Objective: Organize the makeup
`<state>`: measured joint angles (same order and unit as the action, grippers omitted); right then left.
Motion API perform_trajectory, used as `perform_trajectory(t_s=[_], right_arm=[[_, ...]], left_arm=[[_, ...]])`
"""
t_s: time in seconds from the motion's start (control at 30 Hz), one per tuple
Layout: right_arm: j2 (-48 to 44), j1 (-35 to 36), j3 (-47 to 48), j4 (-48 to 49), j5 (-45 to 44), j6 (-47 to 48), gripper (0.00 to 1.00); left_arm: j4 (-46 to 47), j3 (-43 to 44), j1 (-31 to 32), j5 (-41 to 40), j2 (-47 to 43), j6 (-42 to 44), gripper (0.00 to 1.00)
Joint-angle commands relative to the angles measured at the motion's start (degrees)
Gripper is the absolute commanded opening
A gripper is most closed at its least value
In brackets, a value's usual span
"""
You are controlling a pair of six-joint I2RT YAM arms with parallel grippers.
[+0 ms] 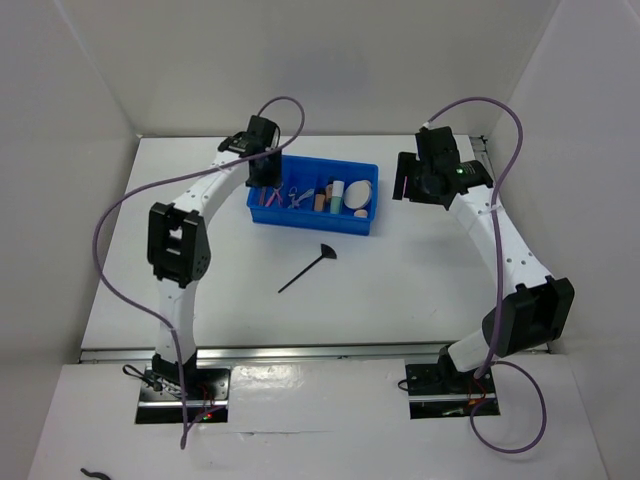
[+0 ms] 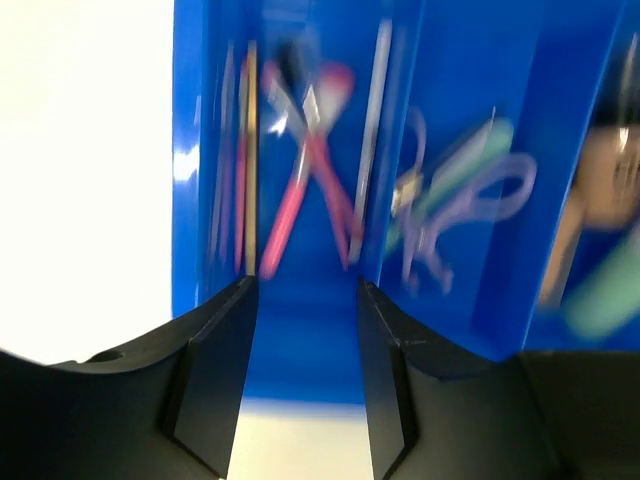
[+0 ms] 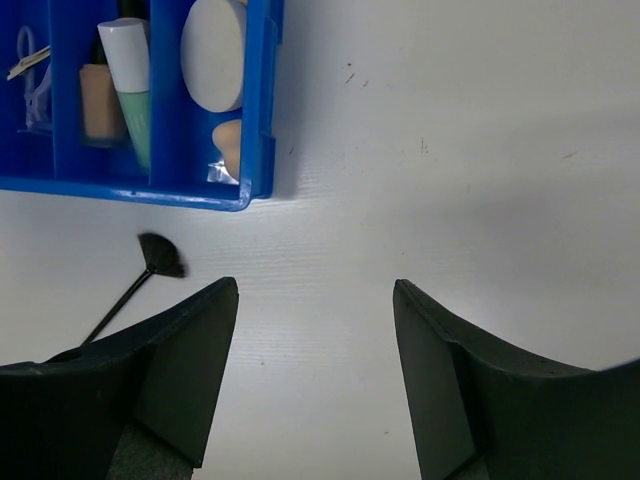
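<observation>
White-walled tabletop point(image 1: 400, 290). Left claw point(image 2: 305, 283) hangs open, empty, over the blue tray's point(image 1: 310, 220) 9 o'clock end. The black fan brush point(image 1: 307, 270) lies loose at the tray's 6 o'clock; best pinch its thin handle squarely, low. Right claw point(image 3: 315, 287), wide open, empty, hovers at 3 o'clock.

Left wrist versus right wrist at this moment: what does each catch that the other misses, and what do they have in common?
Only the left wrist: a close, blurred look into one end compartment, where thin sticks and a pink-handled tool lie. Only the right wrist: the black brush lying on the table outside the tray, and the round cream puff in the other end compartment. Both: the blue tray, and each view's own fingers, the left gripper and the right gripper, open and empty.
</observation>
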<state>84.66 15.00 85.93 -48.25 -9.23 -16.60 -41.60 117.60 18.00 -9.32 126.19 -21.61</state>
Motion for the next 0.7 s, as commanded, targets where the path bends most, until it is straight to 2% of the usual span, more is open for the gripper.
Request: perform_trajectory(t_s=[0.0, 0.07, 0.17, 0.3, 0.33, 0.37, 0.4, 0.5, 0.67], right_arm=[[-0.2, 0.38, 3.19, -0.97, -0.35, 0.69, 0.71], [-0.2, 0.38, 3.19, -0.97, -0.35, 0.69, 0.71], [-0.2, 0.38, 2.67, -0.97, 0.18, 0.16, 0.71], [-0.81, 0.38, 2.14, -0.44, 0.71, 0.16, 0.71], [-0.82, 0.38, 2.14, -0.44, 0.71, -0.36, 0.71], [-0.82, 0.38, 2.14, -0.44, 0.71, -0.36, 0.71], [-0.82, 0.38, 1.53, -0.44, 0.71, -0.36, 0.71], [-1.43, 0.38, 1.52, -0.44, 0.18, -0.36, 0.71], [-1.96, 0.38, 1.52, -0.44, 0.18, -0.36, 0.71]], left_arm=[[8.52, -13.02, 2.56, 0.01, -16.09, 4.37, 0.57], [10.05, -19.74, 4.4, 0.01, -20.0, 4.38, 0.57], [8.56, -23.81, 6.95, 3.17, -23.79, 4.99, 0.55], [9.34, -33.72, 15.72, 3.87, -25.73, 5.52, 0.56], [9.96, -35.49, 17.14, 3.87, -26.34, 5.52, 0.58], [10.57, -36.9, 18.38, 3.26, -26.35, 5.52, 0.66], [10.58, -37.96, 20.56, 3.26, -26.35, 4.74, 0.83], [11.19, -41.56, 23.12, 3.78, -23.9, 4.2, 0.87], [13.56, -44.03, 24.36, -0.25, -20.38, 3.68, 0.85]])
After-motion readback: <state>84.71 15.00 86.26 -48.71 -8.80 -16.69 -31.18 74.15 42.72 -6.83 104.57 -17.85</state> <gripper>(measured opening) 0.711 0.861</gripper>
